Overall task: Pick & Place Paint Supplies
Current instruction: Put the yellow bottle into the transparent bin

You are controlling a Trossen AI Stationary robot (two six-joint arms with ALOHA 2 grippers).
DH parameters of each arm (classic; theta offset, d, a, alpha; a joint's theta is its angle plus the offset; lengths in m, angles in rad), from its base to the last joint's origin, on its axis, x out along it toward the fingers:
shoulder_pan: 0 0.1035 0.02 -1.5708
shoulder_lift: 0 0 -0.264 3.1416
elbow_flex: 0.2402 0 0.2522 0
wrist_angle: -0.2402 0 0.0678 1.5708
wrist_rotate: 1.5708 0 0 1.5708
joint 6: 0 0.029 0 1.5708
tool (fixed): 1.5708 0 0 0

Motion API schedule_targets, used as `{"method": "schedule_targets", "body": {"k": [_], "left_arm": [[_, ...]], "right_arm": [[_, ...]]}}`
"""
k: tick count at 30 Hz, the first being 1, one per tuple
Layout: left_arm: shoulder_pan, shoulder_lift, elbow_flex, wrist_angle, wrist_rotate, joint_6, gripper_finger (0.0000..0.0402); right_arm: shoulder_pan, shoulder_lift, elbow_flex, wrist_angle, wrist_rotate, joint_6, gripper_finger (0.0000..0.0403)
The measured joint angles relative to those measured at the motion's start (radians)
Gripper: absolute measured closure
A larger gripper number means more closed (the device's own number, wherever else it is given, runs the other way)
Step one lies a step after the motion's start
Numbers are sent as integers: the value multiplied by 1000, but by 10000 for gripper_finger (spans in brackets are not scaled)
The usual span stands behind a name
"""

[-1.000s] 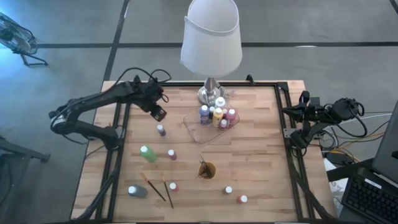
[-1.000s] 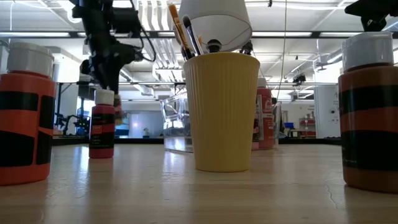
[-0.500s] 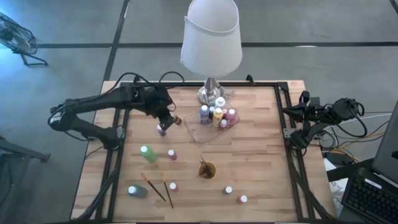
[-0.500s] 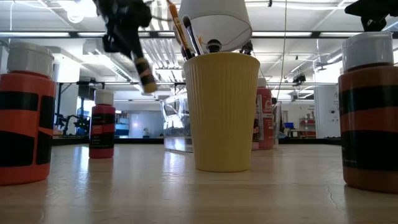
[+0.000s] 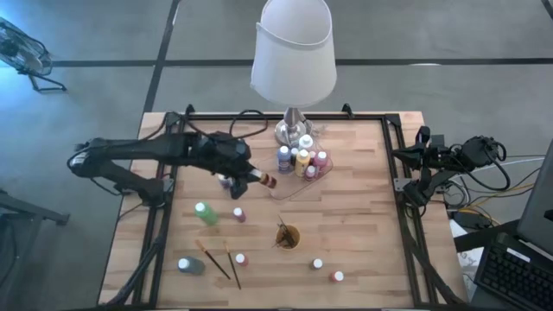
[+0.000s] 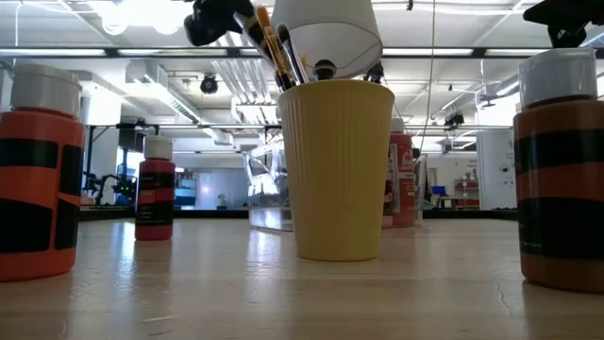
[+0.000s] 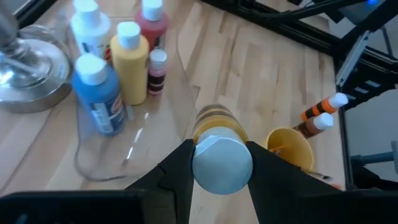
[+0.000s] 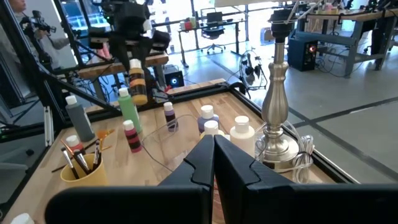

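We see the left end effector (image 5: 257, 176) raised above the wooden surface (image 5: 363, 233), its two dark fingers (image 7: 176, 171) pinching a small brown-and-yellow striped paint bottle with a white cap (image 7: 219, 151). The bottle is held at a slant in the grip, its cap end toward the wrist camera, at the near edge of the clear plastic tray (image 5: 295, 183). Just beyond the end effector, inside that tray, stand a blue paint bottle (image 7: 98, 95), a yellow paint bottle (image 7: 129, 63), a white bottle (image 7: 89, 27), a red bottle (image 7: 152, 23) and a small dark-red bottle (image 7: 157, 71), all upright and white-capped. The silver base of a white-shaded table lamp (image 5: 293, 128) sits past the tray.

Behind and below the end effector a green bottle (image 5: 206, 213) stands on the surface, with a small pink bottle (image 5: 238, 214) beside it. Farther off, a small yellow cup (image 5: 288, 236) holds dark-handled brushes (image 6: 274, 45). Two more thin brushes (image 5: 222, 263) lie flat near a grey bottle (image 5: 190, 265). Two small bottles (image 5: 327, 270) stand well apart from the end effector, near the surface's front edge.

The right end effector (image 8: 213, 152) waits off the surface's right side, fingers pressed together.
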Motion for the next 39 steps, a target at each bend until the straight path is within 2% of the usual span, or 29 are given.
{"method": "schedule_targets", "body": {"k": [7, 13, 20, 22, 31, 39], "left_arm": [[-7, 125, 41, 31, -1, 32, 275], [-6, 280, 153, 13, -22, 92, 275], [0, 449, 322, -102, -191, 149, 275], [6, 484, 346, -115, -201, 152, 275], [40, 577, 354, -119, -203, 163, 275], [54, 607, 354, -104, -293, 133, 275]], "right_arm": [[0, 0, 0, 0, 0, 0, 394], [0, 0, 0, 0, 0, 0, 394], [0, 0, 0, 0, 0, 0, 394], [0, 0, 0, 0, 0, 0, 394], [0, 0, 0, 0, 0, 0, 394], [0, 0, 0, 0, 0, 0, 394]]}}
